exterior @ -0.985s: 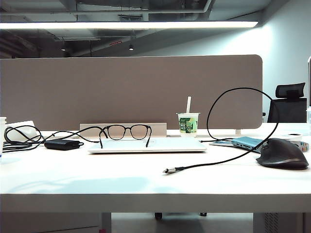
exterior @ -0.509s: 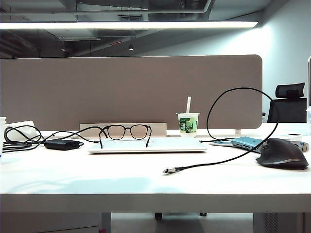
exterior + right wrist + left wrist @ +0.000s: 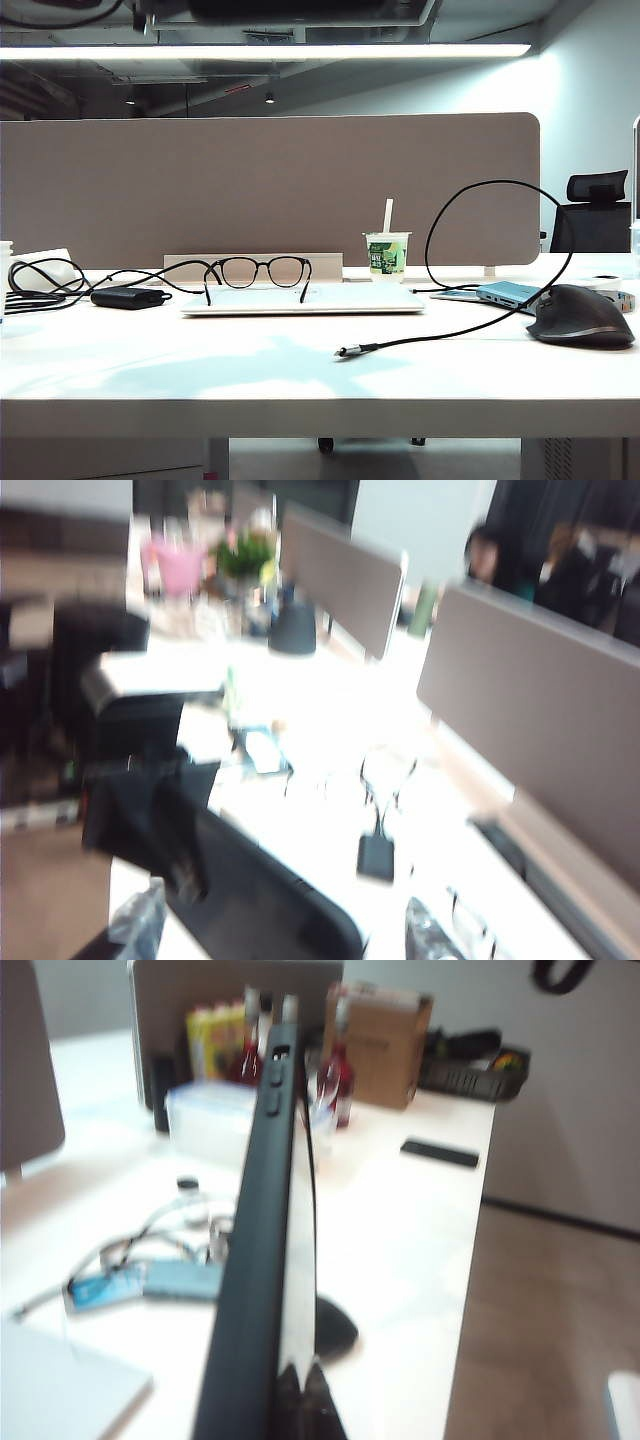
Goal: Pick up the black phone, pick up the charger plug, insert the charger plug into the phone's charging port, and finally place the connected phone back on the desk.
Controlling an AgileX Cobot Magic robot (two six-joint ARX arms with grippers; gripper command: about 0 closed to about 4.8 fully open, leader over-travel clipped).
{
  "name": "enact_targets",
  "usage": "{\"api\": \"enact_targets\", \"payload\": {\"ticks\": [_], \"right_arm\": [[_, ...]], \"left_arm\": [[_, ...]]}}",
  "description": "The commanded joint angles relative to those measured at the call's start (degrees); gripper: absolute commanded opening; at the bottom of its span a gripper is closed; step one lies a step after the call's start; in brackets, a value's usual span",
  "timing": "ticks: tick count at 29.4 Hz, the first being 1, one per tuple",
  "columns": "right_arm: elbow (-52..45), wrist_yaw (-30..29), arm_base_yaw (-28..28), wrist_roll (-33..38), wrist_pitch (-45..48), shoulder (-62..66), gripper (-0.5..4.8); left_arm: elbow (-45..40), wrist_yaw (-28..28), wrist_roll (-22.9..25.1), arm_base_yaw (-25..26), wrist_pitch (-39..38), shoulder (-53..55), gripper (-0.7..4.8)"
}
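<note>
Smooth white desk (image 3: 150, 375), thin matte phone (image 3: 255, 1260)

The left claw (image 3: 300, 1385) is clamped shut on the black phone (image 3: 262, 1250), gripping it by one end. The phone stands edge-on to the left wrist camera and stretches straight away from the fingertips (image 3: 318, 1400), held up in the air above the counter (image 3: 400, 1230). The right claw (image 3: 280, 930) hangs high over the counter with its two fingertips (image 3: 135, 920) spread wide apart and nothing between them. Neither claw can be made out in the exterior view.
</note>
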Motion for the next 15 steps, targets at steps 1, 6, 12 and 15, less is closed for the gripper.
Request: {"api": "enact_targets", "payload": {"ticks": [1, 6, 12, 15], "right_arm": [[0.17, 3.87, 1.09, -10.6, -10.25, 0.0, 3.06], [0.15, 8.7, 4.72, -17.42, -17.75, 1.22, 3.06], [0.15, 13.9, 9.29, -24.7, -22.67, 3.15, 3.06], [0.15, 14.95, 11.26, -28.35, -25.59, 4.55, 3.06]], "left_arm": [[0.39, -0.94, 4.39, -0.15, -3.56, -0.42, -0.06], [0.48, -4.83, 12.11, -2.75, -11.5, -0.46, -0.06], [0.5, -12.17, 24.04, -8.37, -21.77, -0.46, -0.06], [0.48, -14.19, 26.93, -9.53, -25.79, -0.42, -0.06]]}}
